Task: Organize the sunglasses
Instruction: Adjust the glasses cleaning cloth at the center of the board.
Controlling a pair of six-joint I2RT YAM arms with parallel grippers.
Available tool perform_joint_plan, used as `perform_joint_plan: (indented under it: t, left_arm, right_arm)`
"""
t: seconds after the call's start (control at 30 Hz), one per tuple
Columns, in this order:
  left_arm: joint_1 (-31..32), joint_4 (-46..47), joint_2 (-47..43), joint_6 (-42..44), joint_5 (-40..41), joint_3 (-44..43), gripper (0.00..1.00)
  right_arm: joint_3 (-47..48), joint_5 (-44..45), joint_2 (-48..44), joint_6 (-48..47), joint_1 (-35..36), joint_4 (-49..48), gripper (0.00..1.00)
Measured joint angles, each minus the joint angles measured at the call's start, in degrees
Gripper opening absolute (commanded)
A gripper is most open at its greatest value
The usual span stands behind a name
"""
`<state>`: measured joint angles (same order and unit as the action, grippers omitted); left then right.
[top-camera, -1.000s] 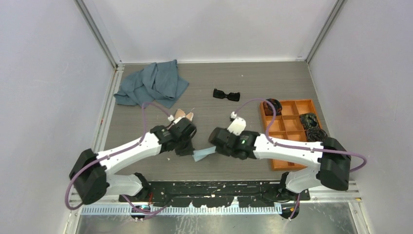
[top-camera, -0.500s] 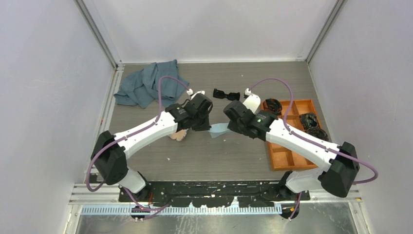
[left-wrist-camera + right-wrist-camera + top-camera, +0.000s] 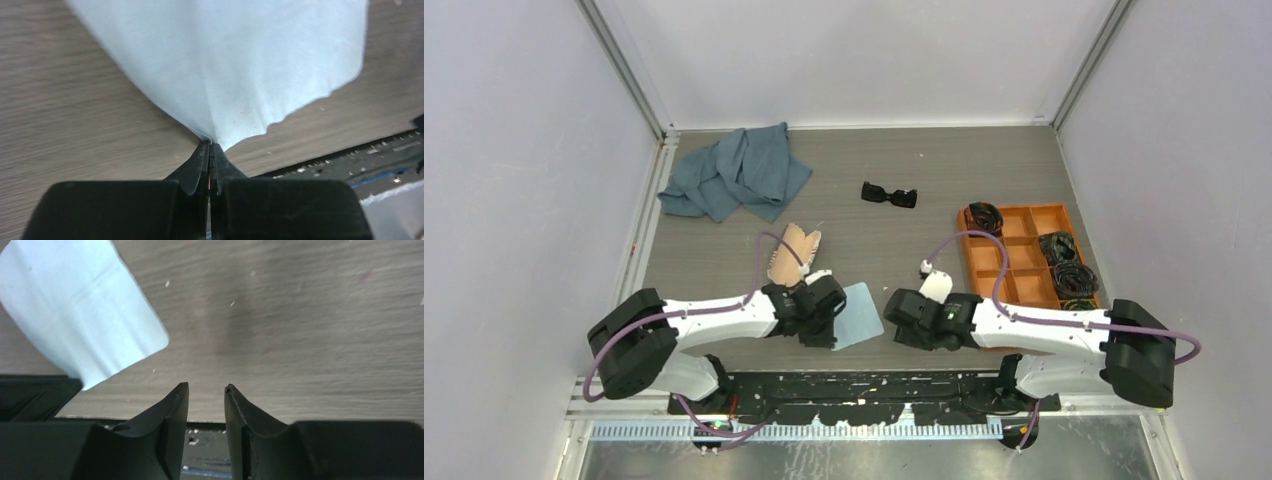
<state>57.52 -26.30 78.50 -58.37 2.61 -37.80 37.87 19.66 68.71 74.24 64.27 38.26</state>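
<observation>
black sunglasses [image 3: 889, 194], long axis left-right

I see a crumpled grey-blue cloth [image 3: 739, 170] at the far left of the table [image 3: 904, 260]. A patterned case [image 3: 792, 252] lies nearer me, with a pale blue wipe [image 3: 856, 314] by the front edge to its right. On the right, an orange tray [image 3: 1024, 225] holds black coiled bundles [image 3: 1064, 262] in several compartments.
</observation>
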Motion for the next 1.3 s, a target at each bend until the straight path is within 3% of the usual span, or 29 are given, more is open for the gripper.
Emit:
perform_joint_plan:
  t: [0.17, 0.37, 0.7, 1.03, 1.3]
  left_arm:
    - [4.50, 2.01, -0.24, -4.15, 0.66, 0.07, 0.00]
    - [4.90, 0.98, -1.07, -6.78, 2.58, 0.07, 0.00]
    - [5.01, -3.41, -9.90, -9.97, 6.21, 3.06, 0.01]
    - [5.01, -4.44, -8.72, -10.64, 6.60, 3.54, 0.00]
    - [5.01, -4.44, -8.66, -10.71, 6.62, 3.54, 0.00]
  right_arm:
    - [-0.11, 0.57, -0.04, 6.45, 6.12, -1.11, 0.40]
    - [2.19, 1.64, 6.01, 6.08, 7.30, -2.40, 0.42]
    - [1.66, 0.70, 7.34, -2.73, -1.46, -8.79, 0.44]
    - [1.75, -4.83, 13.66, -5.55, -0.98, -17.22, 0.34]
    - [1.79, -5.25, 14.32, -4.76, 0.37, -18.12, 0.29]
